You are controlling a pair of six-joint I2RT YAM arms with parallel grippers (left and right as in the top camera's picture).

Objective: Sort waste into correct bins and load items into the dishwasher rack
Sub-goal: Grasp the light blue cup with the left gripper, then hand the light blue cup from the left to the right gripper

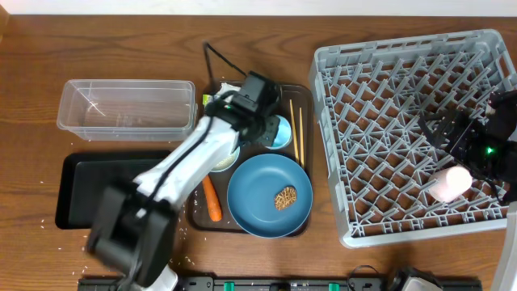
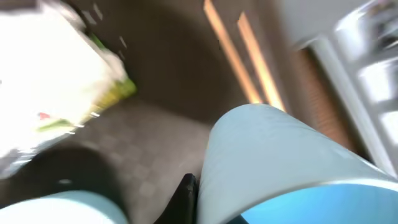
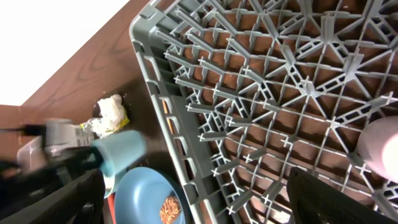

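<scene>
Overhead: the left gripper [image 1: 265, 129] reaches over the brown serving tray [image 1: 306, 97] with its jaws closed on the rim of the small light-blue cup [image 1: 280, 134], just left of the wooden chopsticks [image 1: 296, 133]. The large blue plate [image 1: 258, 202] lies at the tray's near side with the brown food lump [image 1: 285, 197] on it and the orange carrot [image 1: 212, 200] beside it. The right gripper [image 1: 464, 149] hangs over the dishwasher rack [image 1: 380, 89], its jaws apart and holding nothing. The small pink cup [image 1: 451, 183] lies on its side in the rack just beside it.

Left wrist: blurred. The light-blue cup fills the lower right, with a dark finger [image 2: 186, 193] against its wall.

Right wrist: the fingers [image 3: 339, 199] are spread wide over the rack. Past the rack's edge, the light-blue cup is tilted above the plate.
</scene>
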